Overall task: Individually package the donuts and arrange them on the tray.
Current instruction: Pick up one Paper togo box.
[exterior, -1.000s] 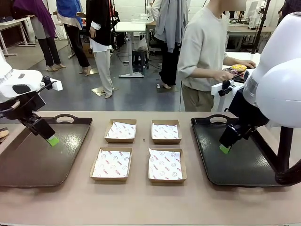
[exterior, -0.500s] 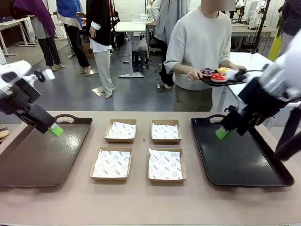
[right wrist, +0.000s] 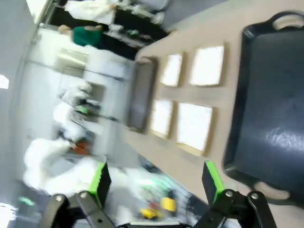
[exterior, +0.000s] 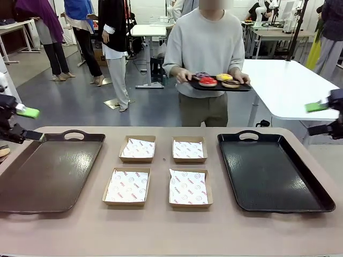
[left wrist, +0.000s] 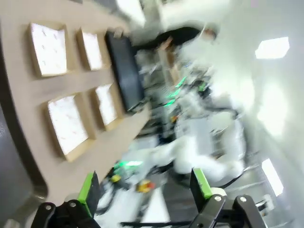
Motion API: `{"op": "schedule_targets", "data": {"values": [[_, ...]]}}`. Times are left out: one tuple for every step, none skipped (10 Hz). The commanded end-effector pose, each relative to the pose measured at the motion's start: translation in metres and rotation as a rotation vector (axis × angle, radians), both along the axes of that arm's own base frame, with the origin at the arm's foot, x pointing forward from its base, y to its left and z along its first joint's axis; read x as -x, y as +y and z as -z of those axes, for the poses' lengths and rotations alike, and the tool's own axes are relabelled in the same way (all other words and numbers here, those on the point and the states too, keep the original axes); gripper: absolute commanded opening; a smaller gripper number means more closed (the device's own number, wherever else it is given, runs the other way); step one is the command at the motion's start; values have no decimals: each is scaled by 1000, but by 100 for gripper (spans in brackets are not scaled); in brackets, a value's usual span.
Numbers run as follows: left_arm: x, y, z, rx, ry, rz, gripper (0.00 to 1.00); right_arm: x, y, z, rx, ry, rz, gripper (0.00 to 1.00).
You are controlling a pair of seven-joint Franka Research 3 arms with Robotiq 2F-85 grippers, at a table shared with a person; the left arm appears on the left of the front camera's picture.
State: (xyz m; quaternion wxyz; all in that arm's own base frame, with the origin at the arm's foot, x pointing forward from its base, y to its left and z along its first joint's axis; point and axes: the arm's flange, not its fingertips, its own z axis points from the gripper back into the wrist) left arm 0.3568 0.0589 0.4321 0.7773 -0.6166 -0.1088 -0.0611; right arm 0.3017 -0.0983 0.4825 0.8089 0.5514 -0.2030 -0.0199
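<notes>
Brown cardboard boxes (exterior: 137, 149), four of them lined with white printed paper, sit in a square at the middle of the tabletop (exterior: 161, 230), all empty. A brown tray (exterior: 48, 171) lies at 9 o'clock of them and a black tray (exterior: 273, 171) at 3 o'clock, both bare.

The donuts (exterior: 208, 81) are not on the tabletop yet. A person (exterior: 206, 43) at 12 o'clock, beyond the far edge, holds them on a small dark serving tray (exterior: 244, 88) in both hands: red, yellow, chocolate and a purple-dark one.

The left tool (exterior: 29, 124) hangs at the far 9 o'clock edge and the right tool (exterior: 320, 119) at the far 3 o'clock edge. Both are raised clear of the trays with fingers wide apart and nothing between them.

This looks like the very start – the packaging has not begun. The next move likely depends on the person setting the donuts within reach. An arm then needs to come down on one ring with a light grip – icing smears easily – and lower it into a box.
</notes>
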Motion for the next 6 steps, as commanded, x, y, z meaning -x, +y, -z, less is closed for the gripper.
{"op": "schedule_targets", "data": {"values": [[-5,23,23,141,140,-114,100,50,-7,64,-276,4,40,100],[1,38,28,153,167,-133,100,57,-21,69,-289,7,32,100],[8,52,27,148,177,-155,100,63,-34,70,-297,0,39,100],[17,68,24,140,172,-190,100,70,-46,72,-280,0,51,100],[23,78,21,128,170,-214,100,74,-50,72,-258,16,20,100],[26,82,19,101,179,-225,100,76,-52,72,-211,65,-18,100]]}}
